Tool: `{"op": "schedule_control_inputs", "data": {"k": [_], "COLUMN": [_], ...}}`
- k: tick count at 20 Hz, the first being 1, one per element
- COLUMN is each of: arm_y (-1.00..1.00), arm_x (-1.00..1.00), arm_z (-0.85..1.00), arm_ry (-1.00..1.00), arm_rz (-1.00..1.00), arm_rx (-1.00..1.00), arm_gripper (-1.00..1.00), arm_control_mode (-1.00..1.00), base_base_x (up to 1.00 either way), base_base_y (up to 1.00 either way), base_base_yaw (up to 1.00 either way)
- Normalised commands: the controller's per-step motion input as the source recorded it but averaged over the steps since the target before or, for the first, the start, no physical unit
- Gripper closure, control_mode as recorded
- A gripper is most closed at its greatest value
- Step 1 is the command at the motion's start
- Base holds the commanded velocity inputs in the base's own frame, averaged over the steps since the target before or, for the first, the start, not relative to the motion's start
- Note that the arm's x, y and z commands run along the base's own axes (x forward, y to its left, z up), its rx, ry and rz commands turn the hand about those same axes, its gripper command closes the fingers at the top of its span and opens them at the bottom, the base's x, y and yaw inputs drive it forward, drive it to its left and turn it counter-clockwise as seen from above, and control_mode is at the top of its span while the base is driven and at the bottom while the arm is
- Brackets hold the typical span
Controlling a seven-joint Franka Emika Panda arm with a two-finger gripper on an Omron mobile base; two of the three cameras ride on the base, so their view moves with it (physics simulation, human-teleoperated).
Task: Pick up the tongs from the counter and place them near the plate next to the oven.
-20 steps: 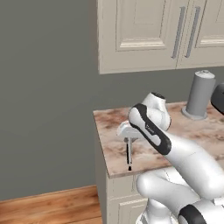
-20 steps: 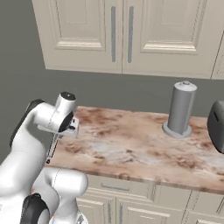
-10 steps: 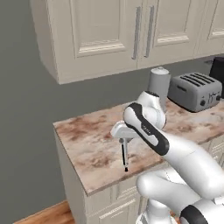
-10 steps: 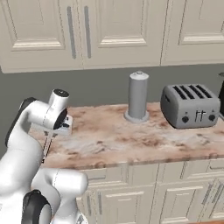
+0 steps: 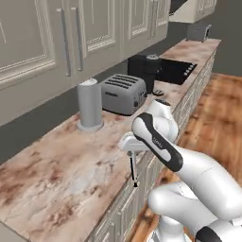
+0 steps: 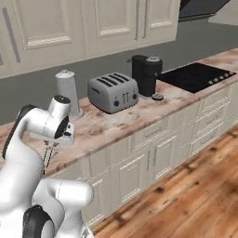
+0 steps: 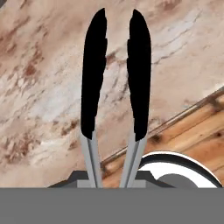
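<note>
My gripper fingers hang straight down at the centre of my left view, empty above the marbled worktop edge; toaster sits at upper centre.

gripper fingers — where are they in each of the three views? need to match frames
Left base view: the gripper fingers hang down from the hand, centre frame, over the counter edge.
Right base view: lower left, thin rod under the hand, at the counter front.
Hand view: two long black-tipped arms pointing up, centre, over marbled stone.
Shared landmark: the toaster, in both base views.
</note>
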Motion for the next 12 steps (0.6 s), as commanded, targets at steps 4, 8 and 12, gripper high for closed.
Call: {"op": "schedule_control_inputs", "data": {"k": [4,8,12], "arm_y": [0.00,0.00,0.00], "arm_x": [0.00,0.00,0.00], "arm_z": [0.00,0.00,0.00], "arm_ry": [0.00,0.00,0.00], "arm_rz": [0.00,0.00,0.00], "arm_rx": [0.00,0.00,0.00], "arm_gripper": [1.00,1.00,1.00], "arm_control_mode": [1.00,1.00,1.00], "base_base_x": [0.00,0.00,0.00], "base_base_y": [-0.02,-0.01,-0.01], "base_base_yaw": [-0.93,-0.93,-0.93]}}
